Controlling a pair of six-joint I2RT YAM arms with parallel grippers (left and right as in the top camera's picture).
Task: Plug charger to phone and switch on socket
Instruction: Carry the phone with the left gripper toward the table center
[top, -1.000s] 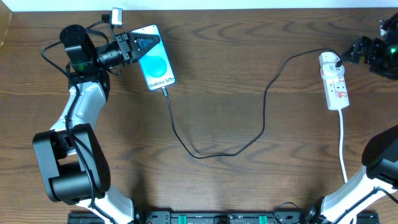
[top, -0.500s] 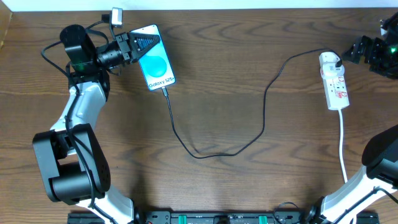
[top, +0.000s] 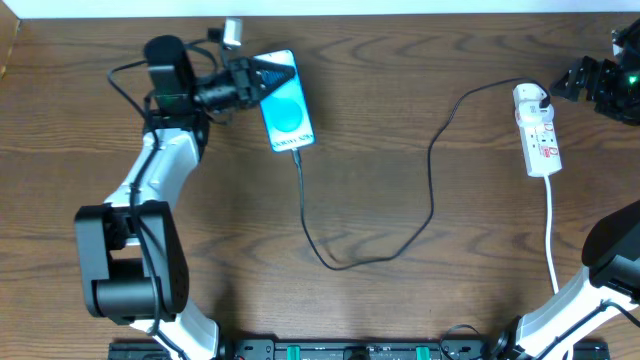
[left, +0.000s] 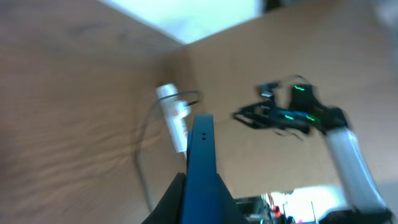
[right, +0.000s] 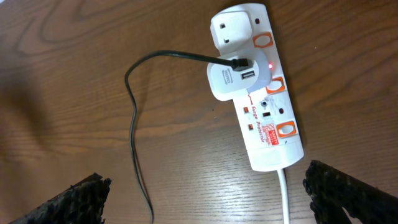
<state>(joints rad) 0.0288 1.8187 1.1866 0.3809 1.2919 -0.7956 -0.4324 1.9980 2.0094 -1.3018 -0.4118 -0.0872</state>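
The job looks nearly finished to me: the small tip of the long thin black charger cable (top: 430, 190) sits at the lower end of the slim black-edged smartphone with the bright blue screen (top: 288, 104), apparently seated, and its white adapter (right: 236, 78) is pushed into the white elongated power strip (top: 542, 140). A small red light (right: 272, 65) glows beside the adapter, which I take to mean the switch is on. What is left, I judge, is only to lower the phone to the worktop, let go and pull clear. My left arm reaches along the far side of the brown wooden worktop (top: 400, 300), wrist turned sideways, and my left hand (top: 262, 76) is clamped on the phone's upper end; the phone is raised off the worktop. My right hand (top: 572, 82) hangs just to the right of the strip's far end, its fingers (right: 78, 199) spread wide apart and holding nothing.
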